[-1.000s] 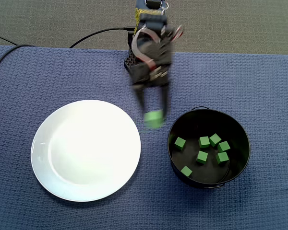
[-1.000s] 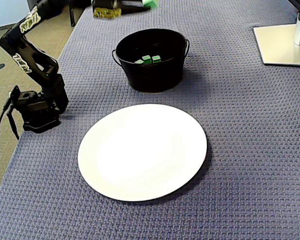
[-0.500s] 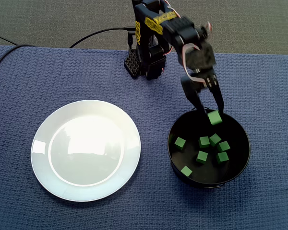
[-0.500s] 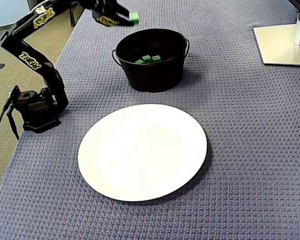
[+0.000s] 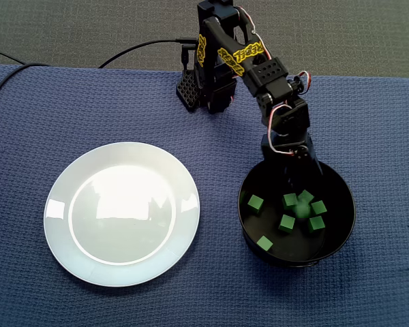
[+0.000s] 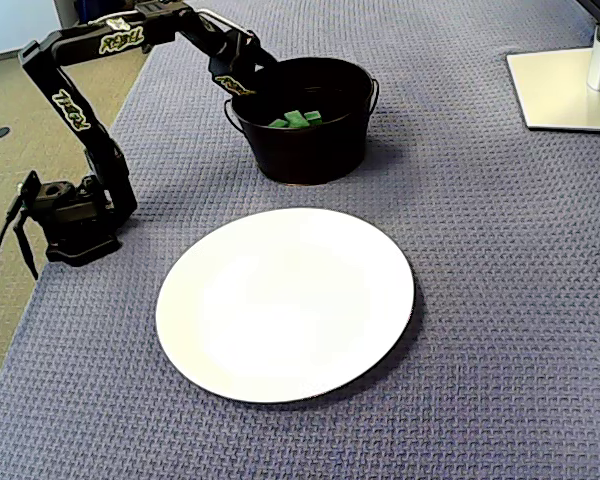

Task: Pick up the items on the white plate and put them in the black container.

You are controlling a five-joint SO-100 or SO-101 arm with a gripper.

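The smooth round plate [image 5: 123,212] sits on bumpy blue cloth [image 5: 54,102]. In a fixed view, green cubes [image 5: 255,203] lie spread in the round black pot [image 5: 348,216]; in a fixed view, only a few cubes [image 6: 298,118] peek out. The gripper [image 5: 301,185] dips inside; its fingers are slightly apart.

I've a fixed view straight down on the worktop [image 5: 368,122], arm base [image 5: 206,92] at the top edge. A fixed view also looks low and oblique, white plate [image 6: 285,300] nearest, arm base [image 6: 75,215] left. Both fixed views share white plate, black container [image 6: 302,160], arm base.
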